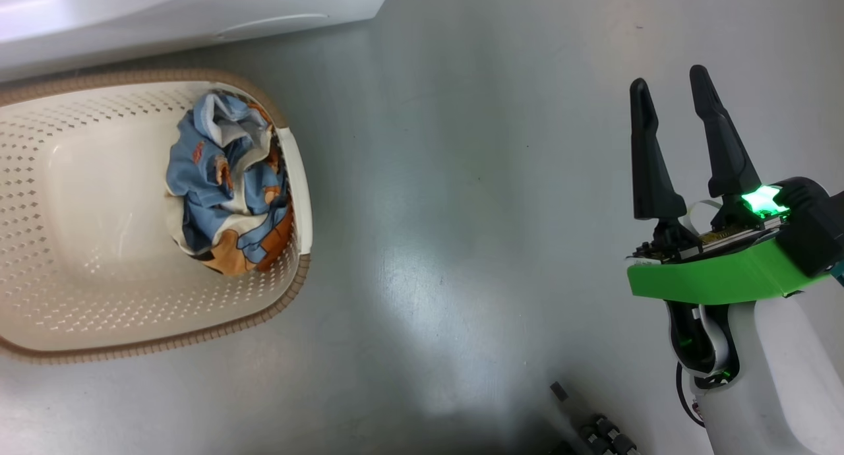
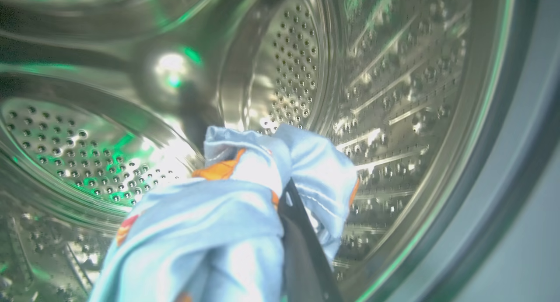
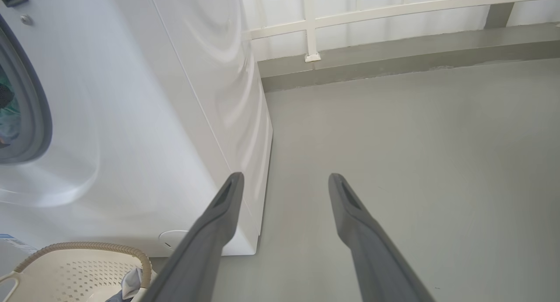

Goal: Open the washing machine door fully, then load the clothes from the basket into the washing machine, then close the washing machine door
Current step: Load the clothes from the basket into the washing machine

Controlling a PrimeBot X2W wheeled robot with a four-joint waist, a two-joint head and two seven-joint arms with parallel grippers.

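Observation:
Inside the perforated steel drum [image 2: 288, 65] of the washing machine, my left gripper [image 2: 267, 192] is shut on a light-blue garment [image 2: 218, 214] with orange print. The cloth drapes over the gripper, leaving one dark finger [image 2: 302, 249] showing. A second light-blue garment [image 1: 227, 178] lies crumpled at the right end of the cream basket [image 1: 300, 184], which stands on the floor before the washing machine [image 1: 198, 13]. My right gripper [image 1: 671, 79] hangs open and empty over the bare floor, far right of the basket. The washing machine door is out of view.
In the right wrist view the right gripper [image 3: 285, 177] points past the white washing machine [image 3: 144, 118] corner toward a low kerb and white railing [image 3: 315, 26]. The basket [image 3: 87, 249] sits at that view's lower left. Grey floor [image 1: 461, 211] spreads right of the basket.

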